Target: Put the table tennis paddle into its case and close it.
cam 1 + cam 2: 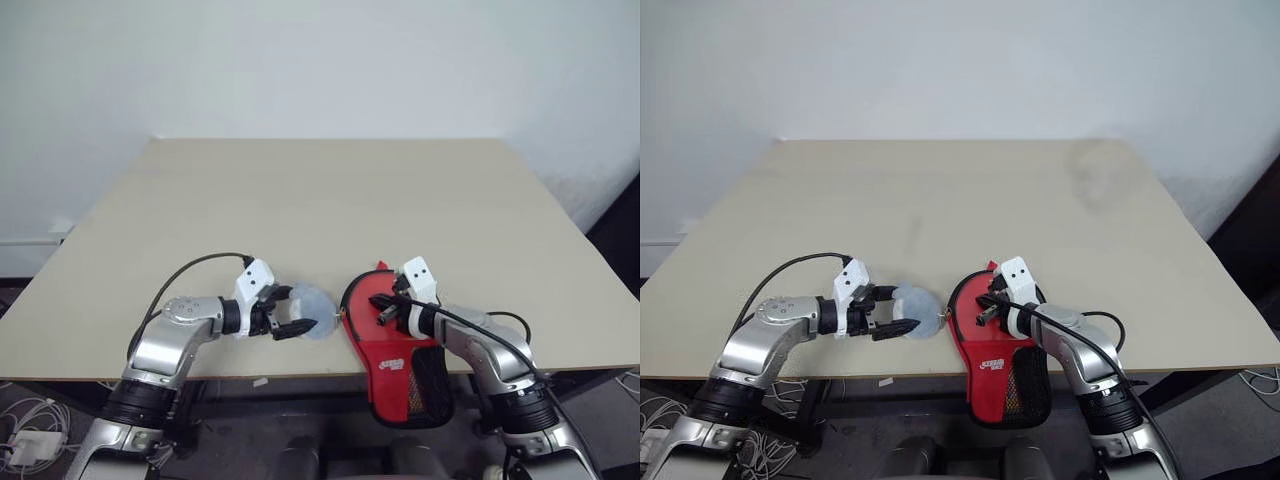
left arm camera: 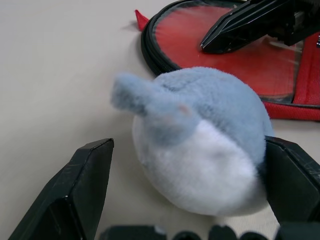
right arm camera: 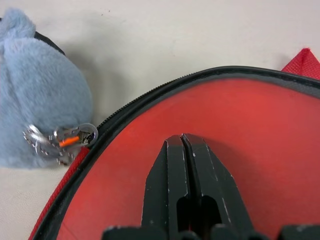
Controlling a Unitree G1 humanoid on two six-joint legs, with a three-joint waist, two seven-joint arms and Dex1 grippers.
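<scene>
The case (image 1: 385, 345) lies at the near edge of the surface (image 1: 330, 200), its black mesh end overhanging the edge; red fills the round end, though whether that is the table tennis paddle's blade or the lining I cannot tell. The right gripper (image 3: 183, 145) rests over that red face with jaws pressed together, probably to pin the case down. Just beside the case's rim sits a grey-blue plush charm (image 2: 200, 140), clipped by a small ring (image 3: 60, 140) to the zip; the left gripper (image 2: 185, 185) has its jaws spread around it, apparently readying to tow the zip shut.
</scene>
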